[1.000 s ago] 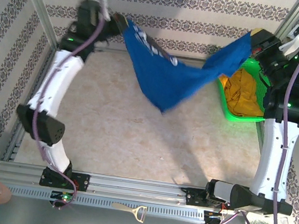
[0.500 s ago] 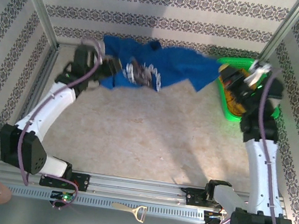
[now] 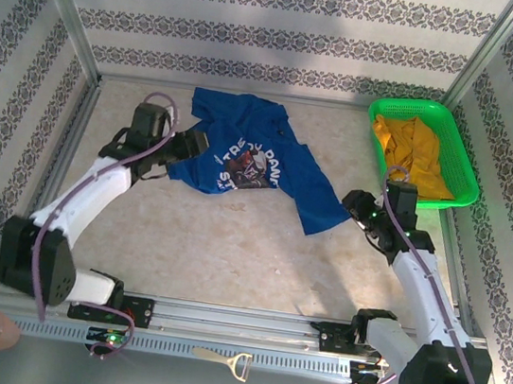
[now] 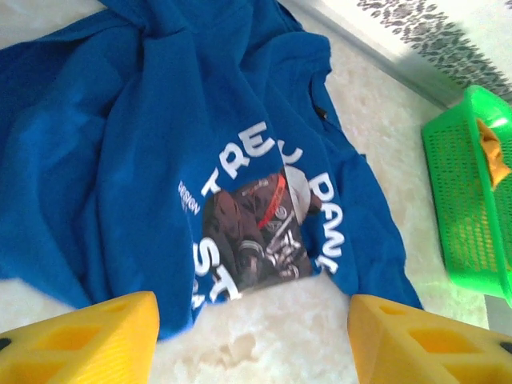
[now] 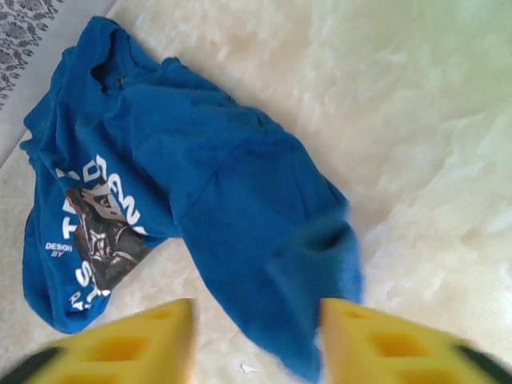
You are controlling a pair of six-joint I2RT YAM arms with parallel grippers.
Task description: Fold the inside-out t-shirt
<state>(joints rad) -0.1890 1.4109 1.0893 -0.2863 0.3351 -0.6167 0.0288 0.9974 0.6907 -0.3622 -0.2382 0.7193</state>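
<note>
Hovering with left gripper (image 3: 197,142) and right gripper (image 3: 356,207) spread, empty; risks folding crumpled shirt (image 3: 252,158) crooked, trapping creases.

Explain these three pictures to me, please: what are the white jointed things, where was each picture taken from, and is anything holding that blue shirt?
The white jointed things are two robot arms, bolted at the near edge of the table. The wide picture comes from a fixed camera above and behind them. The other two come from a small camera on each wrist; the yellow blocks at the bottom of those are that hand's own fingers.

On the table lies a blue t-shirt, crumpled, with a print showing. At the far right stands a green basket with a yellow garment in it.

The left hand is at the shirt's left edge, the right hand by its right end. Both hands are open and hold nothing: the shirt rests loose on the table.
</note>
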